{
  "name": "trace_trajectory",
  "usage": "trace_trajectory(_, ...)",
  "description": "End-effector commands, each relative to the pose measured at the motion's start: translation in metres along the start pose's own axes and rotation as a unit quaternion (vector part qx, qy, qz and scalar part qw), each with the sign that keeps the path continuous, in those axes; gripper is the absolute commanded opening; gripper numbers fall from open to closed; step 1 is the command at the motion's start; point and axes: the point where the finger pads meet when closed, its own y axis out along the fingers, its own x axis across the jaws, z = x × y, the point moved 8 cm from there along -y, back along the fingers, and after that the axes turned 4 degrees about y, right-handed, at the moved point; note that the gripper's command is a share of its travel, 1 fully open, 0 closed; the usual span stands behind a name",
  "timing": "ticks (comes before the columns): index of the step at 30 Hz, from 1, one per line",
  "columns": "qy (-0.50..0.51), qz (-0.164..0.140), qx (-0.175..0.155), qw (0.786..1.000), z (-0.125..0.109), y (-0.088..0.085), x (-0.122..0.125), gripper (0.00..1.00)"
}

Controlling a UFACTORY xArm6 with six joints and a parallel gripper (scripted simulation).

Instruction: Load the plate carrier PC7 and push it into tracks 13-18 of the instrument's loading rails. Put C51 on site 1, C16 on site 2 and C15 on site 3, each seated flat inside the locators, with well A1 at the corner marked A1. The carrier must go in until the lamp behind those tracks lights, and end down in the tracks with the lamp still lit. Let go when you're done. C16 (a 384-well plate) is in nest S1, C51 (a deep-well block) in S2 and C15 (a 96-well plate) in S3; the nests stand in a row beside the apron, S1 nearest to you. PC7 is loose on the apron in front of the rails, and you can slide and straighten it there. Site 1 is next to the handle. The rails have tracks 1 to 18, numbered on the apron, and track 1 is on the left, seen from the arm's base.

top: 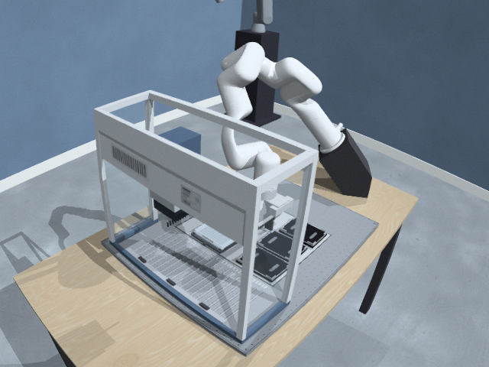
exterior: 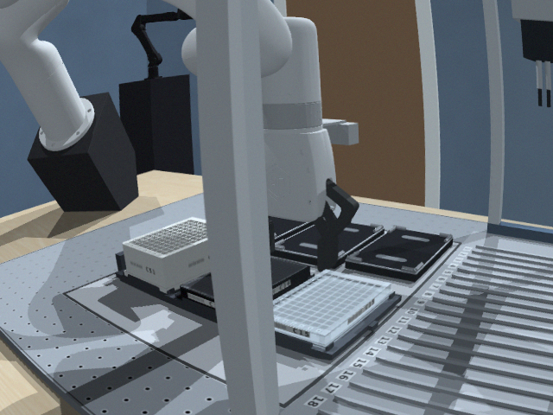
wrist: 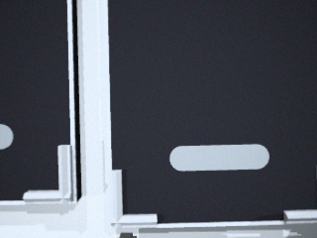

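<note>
The instrument frame (top: 170, 157) stands over the rails (exterior: 491, 303), with numbered tracks along the apron edge. The arm (top: 299, 95) reaches down beside the frame, over the nests. The carrier PC7 (exterior: 384, 308) lies on the apron in front of the rails, angled to them, not yet in the tracks. On it, C51 (exterior: 165, 254), the white deep-well block, sits at the end farthest from the rails; a dark plate, presumably C16 (exterior: 285, 272), sits in the middle, partly hidden by a frame post (exterior: 236, 223); C15 (exterior: 330, 305), the clear plate, sits at the end nearest the rails. Behind the carrier, the black nests (exterior: 402, 252) show bare floors with pale slots. The gripper (exterior: 327, 243) hangs low over a nest, fingers (exterior: 333, 232) spread fully wide and holding nothing. The wrist view shows parts of two neighbouring nest floors (wrist: 213, 89) and their white corner locators (wrist: 94, 149).
</note>
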Motion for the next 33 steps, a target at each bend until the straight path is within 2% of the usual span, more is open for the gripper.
trace_trajectory(1, 0.0, -0.001, 0.001, 1.0, 0.0002, 0.0018, 0.0009, 1.0)
trace_trajectory(33, 0.0, -0.001, 0.001, 1.0, -0.0077, 0.0032, 0.0015, 1.0)
